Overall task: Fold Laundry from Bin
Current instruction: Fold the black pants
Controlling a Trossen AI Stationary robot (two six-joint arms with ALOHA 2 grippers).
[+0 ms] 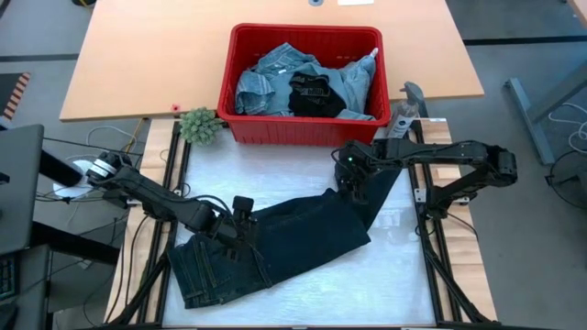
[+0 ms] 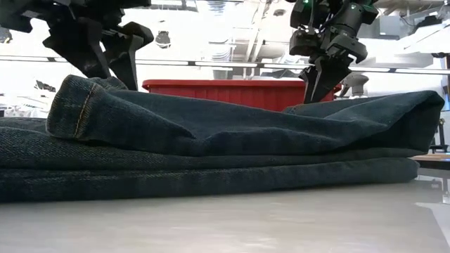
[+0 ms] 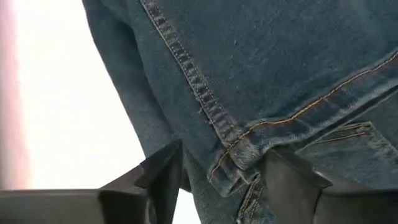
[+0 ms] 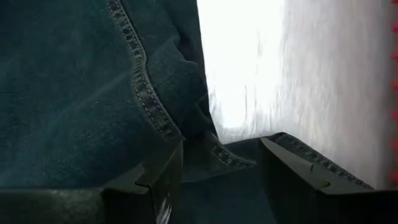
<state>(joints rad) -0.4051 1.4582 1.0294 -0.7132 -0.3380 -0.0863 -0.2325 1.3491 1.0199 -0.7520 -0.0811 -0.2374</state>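
A pair of dark blue jeans (image 1: 275,243) lies folded in layers on the white table top, running from near left to far right. My left gripper (image 1: 243,225) stands open over the upper layer's hem corner (image 3: 239,155), which shows between its fingers. My right gripper (image 1: 359,192) stands open at the jeans' far right end, with a stitched cloth edge (image 4: 217,152) between its fingers. Beyond the jeans stands the red bin (image 1: 229,82), holding light blue denim and a black garment (image 1: 307,82). My left gripper points steeply down, a finger on either side of the hem corner (image 3: 239,155); I cannot tell whether the fingertips touch the denim. My right gripper (image 2: 316,88) also points down, and the folded jeans (image 2: 225,140) hide its fingertips, so I cannot tell whether they touch.
A small green plant (image 1: 199,126) stands left of the bin at the white top's far edge. A clear spray bottle with a grey head stands right of the bin. The wooden table (image 1: 138,64) extends behind. Bare white surface (image 1: 385,275) lies near right of the jeans.
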